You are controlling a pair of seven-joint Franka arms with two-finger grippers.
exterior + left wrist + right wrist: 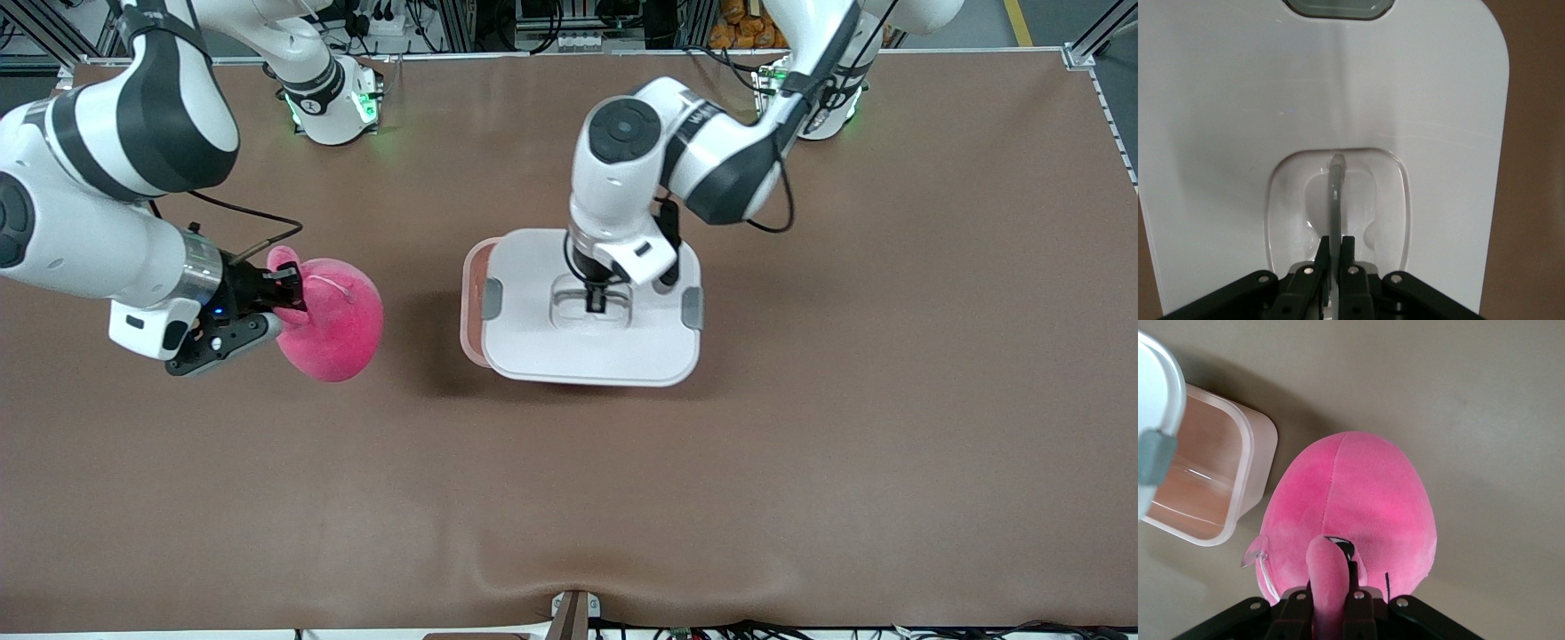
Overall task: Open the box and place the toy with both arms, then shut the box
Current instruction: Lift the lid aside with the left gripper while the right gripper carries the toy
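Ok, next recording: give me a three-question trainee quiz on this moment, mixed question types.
1. True or false: the lid sits squarely sealed on the box.
2. What does the left hand grip?
A. a grey clip
B. the lid's clear handle
C. the toy
3. Fill in: the right hand is shut on the ____.

Key
1. False: the lid is lifted and offset, leaving the box's edge uncovered toward the right arm's end.
2. B
3. toy, held up over the table beside the box.
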